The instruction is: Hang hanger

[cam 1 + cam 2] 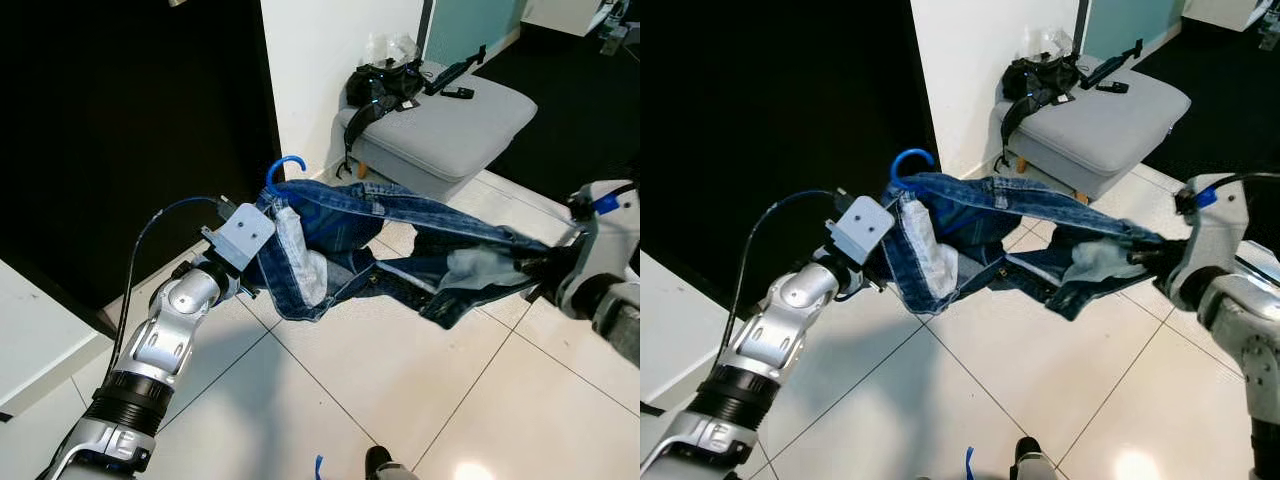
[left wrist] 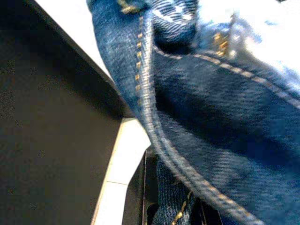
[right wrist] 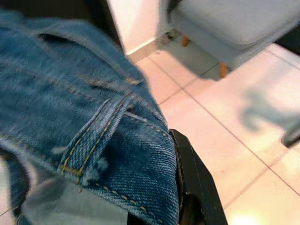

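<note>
- Nearest thing is a dark shoe [image 1: 377, 462] poking in at the very bottom edge, on the glossy white tile floor [image 1: 330, 400].
- The left gripper [image 1: 262, 262] is out in front on its silver arm, buried in the waistband end of the jeans [image 1: 400, 255]. Denim covers the fingers partly, so honestly can't tell how the jaws stand, but that end of the jeans hangs from there.
- Just above and a bit past those jaws, the blue hook of the hanger [image 1: 283, 170] pokes up out of the denim, curling up and over away from the dark side. The rest of the hanger is hidden inside the jeans, so its long axis can't really be made out.
- The jeans run roughly sideways between the two grippers, sagging in the middle, pale pocket lining turned out.
- The right gripper [image 1: 1152, 258] has the other end. In the right wrist view one black finger [image 3: 192, 180] sits pressed right against the denim, so it looks clamped on the fabric.
- Beyond the left jaws: a big dark panel [image 1: 130, 130] and a white wall [image 1: 330, 70].
- Farthest back: a grey ottoman [image 1: 450, 130] with a black bag [image 1: 385, 85] on it.
</note>
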`<state>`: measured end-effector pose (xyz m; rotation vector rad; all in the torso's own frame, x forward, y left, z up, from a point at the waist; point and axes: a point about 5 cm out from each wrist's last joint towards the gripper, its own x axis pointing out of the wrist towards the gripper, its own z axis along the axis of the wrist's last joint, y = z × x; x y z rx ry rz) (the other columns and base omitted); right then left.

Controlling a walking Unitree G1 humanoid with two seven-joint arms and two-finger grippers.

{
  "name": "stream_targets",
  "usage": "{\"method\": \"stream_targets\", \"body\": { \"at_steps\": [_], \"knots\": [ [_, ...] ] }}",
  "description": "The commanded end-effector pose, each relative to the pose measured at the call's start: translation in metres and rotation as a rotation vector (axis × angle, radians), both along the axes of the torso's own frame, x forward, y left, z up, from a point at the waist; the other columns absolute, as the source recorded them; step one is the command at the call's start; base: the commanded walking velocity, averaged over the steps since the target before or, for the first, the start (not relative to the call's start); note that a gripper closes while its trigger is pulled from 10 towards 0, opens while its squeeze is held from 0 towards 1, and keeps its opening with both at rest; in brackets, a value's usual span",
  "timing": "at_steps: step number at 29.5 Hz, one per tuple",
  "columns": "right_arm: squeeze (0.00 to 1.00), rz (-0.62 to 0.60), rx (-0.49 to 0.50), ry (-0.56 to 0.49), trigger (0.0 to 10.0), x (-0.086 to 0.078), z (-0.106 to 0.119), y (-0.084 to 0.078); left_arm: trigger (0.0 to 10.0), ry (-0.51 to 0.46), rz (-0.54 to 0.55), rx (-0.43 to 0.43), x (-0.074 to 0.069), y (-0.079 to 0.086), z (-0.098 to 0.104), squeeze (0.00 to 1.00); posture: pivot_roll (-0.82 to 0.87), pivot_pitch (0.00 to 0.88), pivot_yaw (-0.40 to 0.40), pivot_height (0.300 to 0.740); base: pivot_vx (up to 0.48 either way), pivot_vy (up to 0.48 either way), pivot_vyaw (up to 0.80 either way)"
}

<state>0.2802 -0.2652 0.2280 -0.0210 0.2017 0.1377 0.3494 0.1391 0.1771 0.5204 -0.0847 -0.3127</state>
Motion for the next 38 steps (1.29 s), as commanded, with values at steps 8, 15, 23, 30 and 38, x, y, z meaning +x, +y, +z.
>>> {"method": "stream_targets", "body": {
  "at_steps": [8, 15, 23, 30, 38],
  "knots": [
    [0.0, 0.134, 0.093, -0.06, 0.0, 0.011, 0.005, 0.047, 10.0, -0.01, 0.025, -0.065, -0.002, -0.015, -0.004, 0.0, 0.01, 0.189, 0.075, 0.74, 0.0, 0.0, 0.0],
    [0.0, 0.19, 0.163, -0.096, 0.0, 0.015, 0.013, 0.064, 10.0, 0.008, -0.008, -0.061, -0.005, -0.029, -0.011, 0.0, 0.01, 0.19, 0.074, 0.74, 0.0, 0.0, 0.0],
    [0.0, 0.295, 0.179, -0.039, 2.2, 0.01, 0.006, 0.087, 10.0, 0.046, 0.048, -0.06, -0.004, -0.031, -0.024, 0.0, 0.01, 0.196, 0.071, 0.74, 0.0, 0.0, 0.0],
    [1.0, 0.252, 0.127, 0.058, 10.0, 0.006, -0.018, 0.078, 10.0, 0.04, 0.049, -0.108, -0.001, -0.034, -0.02, 0.0, 0.01, 0.2, 0.075, 0.74, 0.0, 0.0, 0.0],
    [1.0, 0.422, 0.035, 0.16, 10.0, -0.022, -0.037, 0.072, 10.0, 0.088, 0.064, -0.301, 0.006, -0.029, -0.019, 0.0, 0.0, 0.201, 0.074, 0.74, 0.0, 0.0, 0.0]
  ]
}}
